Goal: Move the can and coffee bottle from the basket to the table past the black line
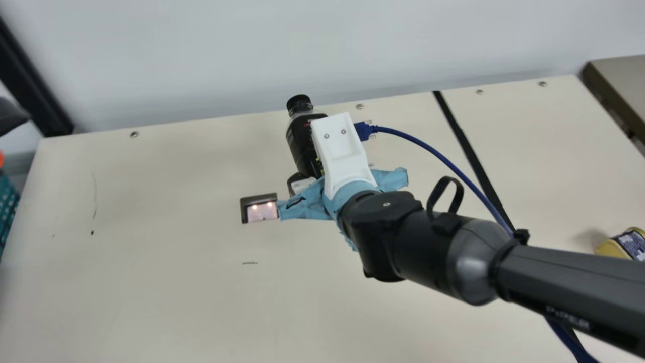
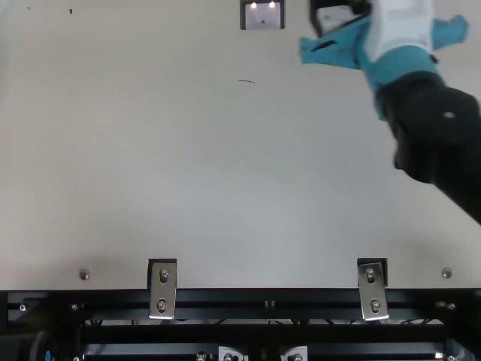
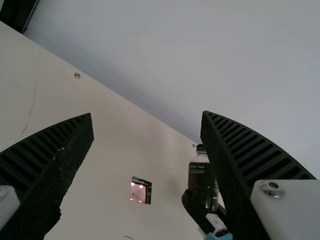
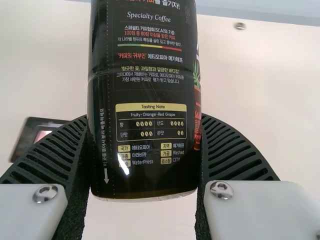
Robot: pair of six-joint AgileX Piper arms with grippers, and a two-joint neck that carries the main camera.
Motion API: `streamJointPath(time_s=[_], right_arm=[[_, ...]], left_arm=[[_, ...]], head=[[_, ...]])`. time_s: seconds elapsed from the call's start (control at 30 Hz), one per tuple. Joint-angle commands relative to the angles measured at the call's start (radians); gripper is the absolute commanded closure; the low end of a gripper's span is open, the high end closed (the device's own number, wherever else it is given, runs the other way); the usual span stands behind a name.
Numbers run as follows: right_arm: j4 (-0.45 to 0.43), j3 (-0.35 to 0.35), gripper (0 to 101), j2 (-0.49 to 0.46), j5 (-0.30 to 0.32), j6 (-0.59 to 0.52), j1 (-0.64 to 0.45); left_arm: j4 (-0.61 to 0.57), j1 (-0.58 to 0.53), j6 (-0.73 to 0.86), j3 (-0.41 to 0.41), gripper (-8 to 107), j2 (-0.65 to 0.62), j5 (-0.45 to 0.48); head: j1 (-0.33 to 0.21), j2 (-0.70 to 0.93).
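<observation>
The coffee bottle (image 1: 302, 143), dark with a black cap, is roughly upright left of the black line (image 1: 468, 146) in the main view; whether its base touches the table I cannot tell. My right gripper (image 1: 301, 184) is around its lower part. In the right wrist view, my right gripper (image 4: 145, 120) is shut on the bottle (image 4: 145, 65), fingers at both sides. The yellow can (image 1: 617, 246) rests right of the line, partly hidden by my right arm. My left gripper (image 3: 147, 115) stands open, nothing between its fingers, with the bottle (image 3: 199, 175) farther off.
At the main view's left edge is a teal basket (image 1: 7, 206), mostly cut off, with a dark shape above it. A small dark-framed plate (image 1: 259, 208) lies on the table (image 1: 166, 302) left of my right gripper. A blue cable arcs over the black line.
</observation>
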Motion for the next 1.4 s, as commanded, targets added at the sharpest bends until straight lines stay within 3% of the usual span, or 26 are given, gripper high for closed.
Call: streamJointPath(time_s=[0.0,0.43,0.73,1.03,1.37], right_arm=[[-0.001,0.041,101,-0.039,-0.002,0.001,-0.026],[-0.001,0.27,101,-0.28,0.003,-0.03,-0.235],[-0.001,0.378,101,-0.399,0.045,-0.088,-0.419],[-0.001,0.419,101,-0.441,0.08,-0.153,-0.597],[-0.001,0.393,101,-0.398,0.094,-0.263,-0.76]], left_arm=[[0.0,0.0,0.0,0.0,9,0.0,0.0],[0.0,0.0,0.0,0.0,9,0.0,0.0],[0.0,0.0,0.0,0.0,9,0.0,0.0],[0.0,0.0,0.0,0.0,9,0.0,0.0],[0.0,0.0,0.0,0.0,9,0.0,0.0]], head=[[-0.001,-0.054],[-0.02,-0.347],[-0.048,-0.515],[-0.063,-0.584],[-0.063,-0.584]])
